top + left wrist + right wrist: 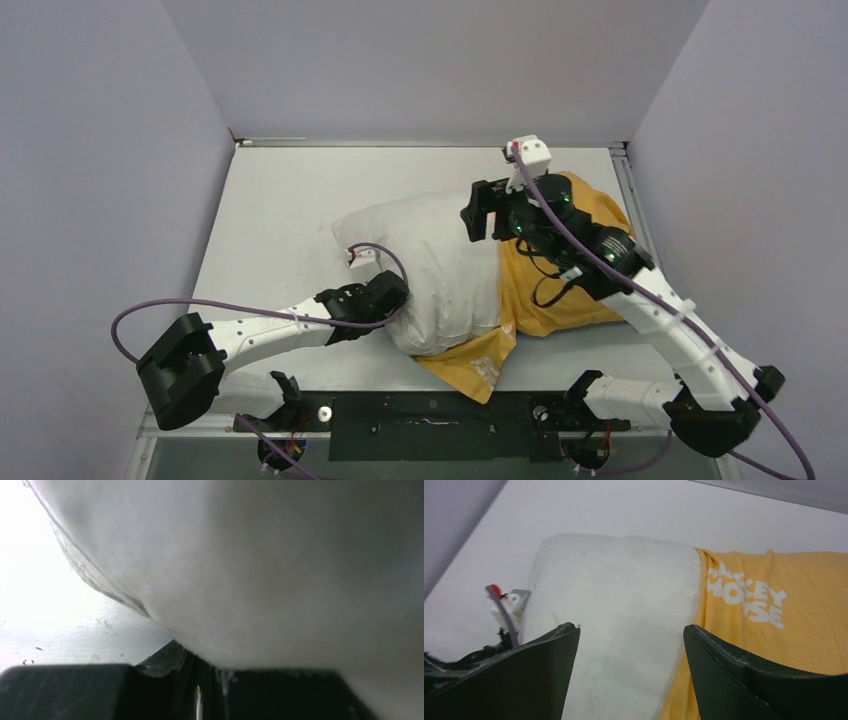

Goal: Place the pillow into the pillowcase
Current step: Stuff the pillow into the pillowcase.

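Currently the pillow (430,270) lies across the middle of the table (280,200) in the overhead view, with its right-of-frame end tucked inside the pillowcase (560,315). More than half of the pillow is bare white. The orange face of the case covers the rest, and a loose orange flap spills out from under the pillow toward the bottom of the frame.

Left gripper (385,298): buried in the pillow's lower left edge. Its wrist view is almost filled with white fabric pressed up close. The dark fingers (65,692) along the bottom of that frame are closed with only a slit between them, and the pillow's seam flap runs down into them. I read this as a pinch on the pillow's edge.

Right gripper (482,210): hangs above the pillow, just left of the case's mouth, upper centre of the overhead frame. In its wrist view both fingers stand wide apart at the lower corners with nothing between them; pillow and case lie beneath. White lettering (746,597) shows on the orange cloth at the right of that frame. The left arm's purple cable (504,612) shows at the left edge.
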### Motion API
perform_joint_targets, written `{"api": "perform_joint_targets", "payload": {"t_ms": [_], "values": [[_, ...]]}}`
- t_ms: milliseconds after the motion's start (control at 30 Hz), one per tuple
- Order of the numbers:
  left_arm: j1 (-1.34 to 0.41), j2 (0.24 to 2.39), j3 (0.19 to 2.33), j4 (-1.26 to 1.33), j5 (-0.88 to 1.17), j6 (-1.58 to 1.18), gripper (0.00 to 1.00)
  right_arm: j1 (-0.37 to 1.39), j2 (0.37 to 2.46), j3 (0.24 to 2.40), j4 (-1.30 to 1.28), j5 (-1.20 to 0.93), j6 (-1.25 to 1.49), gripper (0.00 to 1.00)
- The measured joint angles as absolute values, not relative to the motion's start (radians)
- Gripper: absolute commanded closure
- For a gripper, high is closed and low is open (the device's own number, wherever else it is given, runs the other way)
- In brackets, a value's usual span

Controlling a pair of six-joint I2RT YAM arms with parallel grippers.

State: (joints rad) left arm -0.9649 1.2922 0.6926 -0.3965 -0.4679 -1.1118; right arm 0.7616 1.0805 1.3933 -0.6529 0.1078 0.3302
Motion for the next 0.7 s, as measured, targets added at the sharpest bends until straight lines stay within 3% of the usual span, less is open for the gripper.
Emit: {"api": "perform_joint_targets", "payload": {"t_ms": [200,333,367,433,533,700], "values": [[-0.965,1.289,0.693,-0.397,-0.467,-1.107,1.00,0.696,1.307,1.410,-0.721,0.213,0.320,0.31],[-0.965,1.288,0.693,-0.397,-0.466,-1.104,1.00,0.609,1.353,1.401,-0.730,0.232,0.319,0.34],[-0.965,1.288,0.693,-0.397,-0.466,-1.103,1.00,0.591,1.353,1.399,-0.730,0.235,0.317,0.38],[-0.966,1.288,0.693,-0.397,-0.465,-1.103,1.00,0.560,1.352,1.398,-0.727,0.240,0.308,0.65],[-0.967,1.288,0.693,-0.396,-0.465,-1.098,1.00,0.537,1.353,1.395,-0.717,0.207,0.287,0.91],[-0.975,1.295,0.693,-0.395,-0.466,-1.090,1.00,0.535,1.353,1.397,-0.676,-0.006,0.251,0.95]]}}
